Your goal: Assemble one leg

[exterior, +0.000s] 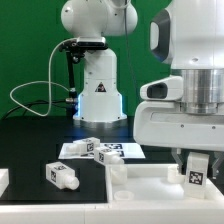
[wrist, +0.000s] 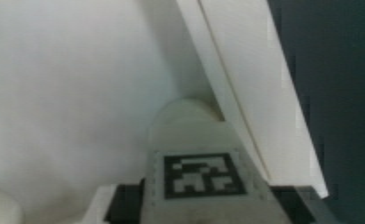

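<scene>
At the lower right of the exterior view the tool (exterior: 199,163) is closed on the leg (exterior: 198,170), a white peg whose square tag faces the camera from between the fingers. It stands on the large white panel (exterior: 150,178) with raised rims on the dark counter (exterior: 30,140).

In the wrist view the leg (wrist: 200,150) rises from between the tool's fingers (wrist: 129,203), tag uppermost, against the panel (wrist: 72,90).

Three more legs (exterior: 61,175) (exterior: 87,148) lie toward the lower left, two of them at the marker board (exterior: 108,151).
</scene>
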Controlling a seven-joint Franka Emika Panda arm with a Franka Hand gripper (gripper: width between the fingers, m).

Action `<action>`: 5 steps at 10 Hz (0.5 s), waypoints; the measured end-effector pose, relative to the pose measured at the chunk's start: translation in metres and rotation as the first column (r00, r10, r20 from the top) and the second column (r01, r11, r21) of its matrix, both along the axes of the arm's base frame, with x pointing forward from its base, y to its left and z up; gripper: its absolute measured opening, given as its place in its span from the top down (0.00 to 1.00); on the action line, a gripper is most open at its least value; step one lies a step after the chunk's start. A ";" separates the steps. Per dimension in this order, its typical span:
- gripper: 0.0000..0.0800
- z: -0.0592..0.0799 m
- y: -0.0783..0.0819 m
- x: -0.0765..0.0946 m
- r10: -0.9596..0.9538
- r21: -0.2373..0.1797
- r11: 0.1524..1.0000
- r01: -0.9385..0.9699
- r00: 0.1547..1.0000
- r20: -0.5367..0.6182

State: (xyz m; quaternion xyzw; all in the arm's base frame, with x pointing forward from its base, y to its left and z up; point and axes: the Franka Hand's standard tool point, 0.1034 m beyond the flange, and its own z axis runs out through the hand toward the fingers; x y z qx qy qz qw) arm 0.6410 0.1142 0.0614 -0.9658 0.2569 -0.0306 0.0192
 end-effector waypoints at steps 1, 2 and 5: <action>0.65 0.000 0.000 0.000 -0.140 0.007 0.990 0.140 0.990 0.007; 0.65 0.000 0.000 0.000 -0.262 0.014 0.965 0.262 0.965 0.005; 0.65 -0.001 0.003 -0.002 -0.665 0.042 0.744 0.667 0.745 -0.044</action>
